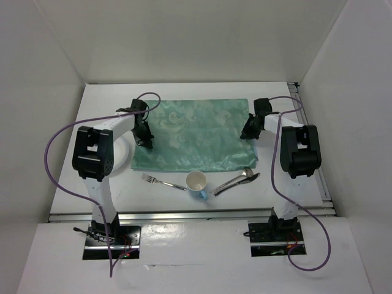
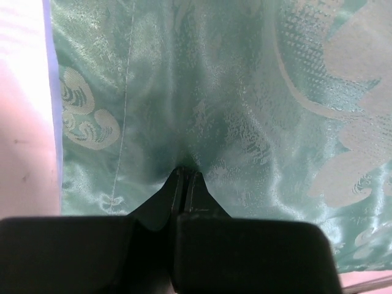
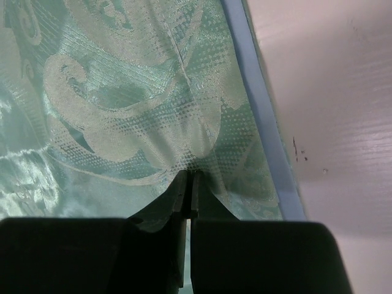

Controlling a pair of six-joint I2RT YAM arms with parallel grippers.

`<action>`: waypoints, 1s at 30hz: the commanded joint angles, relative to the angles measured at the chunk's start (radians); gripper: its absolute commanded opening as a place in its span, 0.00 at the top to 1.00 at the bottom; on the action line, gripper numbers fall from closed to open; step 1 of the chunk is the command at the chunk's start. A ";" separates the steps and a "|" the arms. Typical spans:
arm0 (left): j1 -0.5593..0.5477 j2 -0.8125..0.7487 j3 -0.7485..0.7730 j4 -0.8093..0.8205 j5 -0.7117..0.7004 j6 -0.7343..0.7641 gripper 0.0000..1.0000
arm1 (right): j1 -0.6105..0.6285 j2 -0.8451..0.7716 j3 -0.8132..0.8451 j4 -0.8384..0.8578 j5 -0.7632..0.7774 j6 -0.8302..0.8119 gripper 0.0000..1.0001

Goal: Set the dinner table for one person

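The dinner table [image 1: 104, 104] is a large white top. A pale green patterned placemat [image 1: 196, 131] lies spread on its middle. My left gripper [image 1: 145, 142] is down on the mat's left side, shut, with the cloth [image 2: 245, 110] puckered into a fold at its fingertips [image 2: 177, 184]. On the mat's right edge my right gripper [image 1: 248, 133] is shut the same way, the fabric [image 3: 135, 104] gathered at its tips [image 3: 181, 187]. Both pinch the cloth close to its side hems.
A white plate [image 1: 125, 154] sits left of the mat, partly under the left arm. In front of the mat lie a fork [image 1: 162, 181], a white cup [image 1: 196, 182] standing upright, and a spoon with a knife [image 1: 236, 181]. White walls enclose the table.
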State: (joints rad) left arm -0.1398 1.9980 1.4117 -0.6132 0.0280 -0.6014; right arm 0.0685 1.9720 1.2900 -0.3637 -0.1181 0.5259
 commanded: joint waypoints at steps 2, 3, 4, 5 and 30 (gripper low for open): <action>0.000 -0.028 -0.036 -0.062 -0.109 -0.018 1.00 | 0.011 -0.039 -0.058 -0.026 0.001 -0.012 1.00; 0.000 -0.028 -0.024 -0.080 -0.121 -0.027 1.00 | 0.020 -0.039 -0.058 -0.026 -0.011 -0.021 1.00; 0.000 -0.040 -0.014 -0.089 -0.134 -0.028 1.00 | 0.020 -0.039 -0.058 -0.026 -0.011 -0.021 1.00; 0.000 -0.041 -0.014 -0.089 -0.145 -0.028 1.00 | 0.020 -0.039 -0.058 -0.026 -0.011 -0.021 1.00; 0.210 -0.389 0.014 -0.229 -0.133 -0.041 0.68 | 0.083 0.028 0.017 -0.061 -0.018 -0.115 0.99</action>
State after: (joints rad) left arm -0.0105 1.6859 1.4151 -0.7879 -0.1036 -0.6327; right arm 0.1272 1.9781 1.3128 -0.4080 -0.1318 0.4404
